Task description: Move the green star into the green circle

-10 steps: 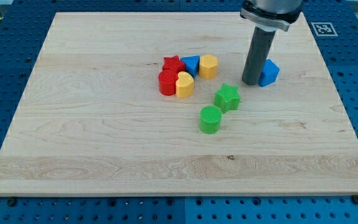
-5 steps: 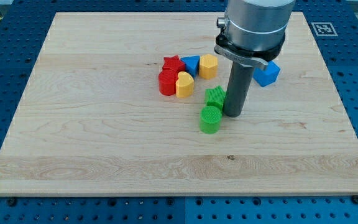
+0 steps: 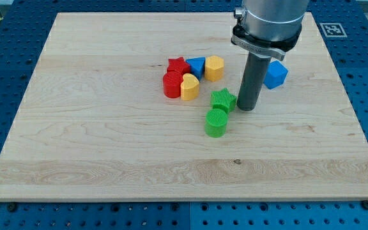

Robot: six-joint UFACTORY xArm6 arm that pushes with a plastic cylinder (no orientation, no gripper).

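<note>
The green star [image 3: 222, 99] sits near the board's middle, touching the top edge of the green circle [image 3: 216, 122], a short cylinder just below it. My tip [image 3: 247, 107] stands right of the star, close to or touching its right side, and up-right of the green circle.
A cluster lies up-left of the star: red star [image 3: 178, 65], blue triangle [image 3: 196, 66], yellow block [image 3: 214, 67], red cylinder [image 3: 172, 85], yellow heart [image 3: 190, 87]. A blue block [image 3: 275, 74] lies right of the rod. The wooden board [image 3: 107, 140] ends at blue pegboard all round.
My tip came from beside the blue block down-left, pushed the green star left against the green circle, then backed up-right a little. The green circle barely moved.
</note>
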